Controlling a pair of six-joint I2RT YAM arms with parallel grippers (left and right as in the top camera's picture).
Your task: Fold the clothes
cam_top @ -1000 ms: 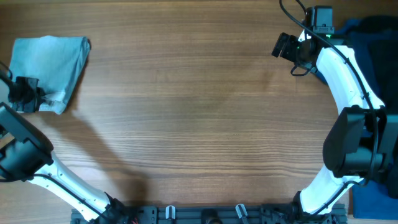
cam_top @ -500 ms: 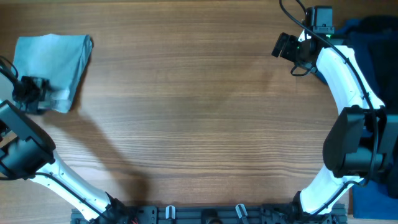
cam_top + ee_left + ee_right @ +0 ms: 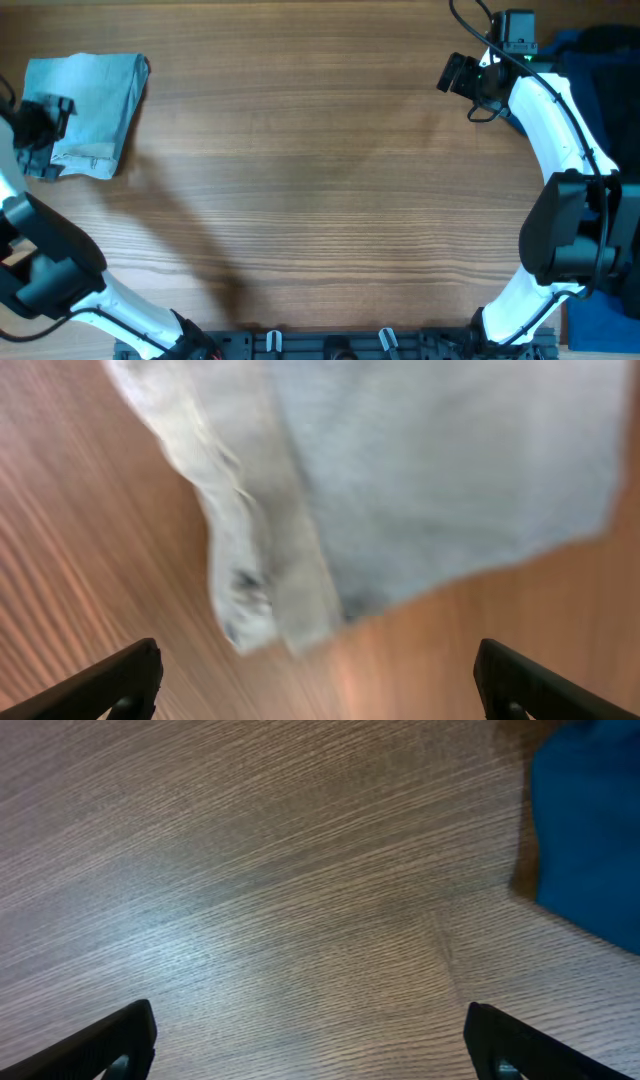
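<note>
My left gripper (image 3: 44,128) has shifted from the cloth's (image 3: 98,95) corner to partway along its edge in the last second. The wrist view is blurred by that motion. The fingers stand apart with nothing between them. The cloth lies flat just ahead of them, a folded pale-blue packet with one hem showing. It has been nudged a little and sits squarer than it did. I judge this piece finished and released. My right gripper (image 3: 458,73) has not moved. Its fingers are apart over bare table (image 3: 300,200), with the dark blue pile (image 3: 598,55) just off to its side. The next garment probably comes from there.
</note>
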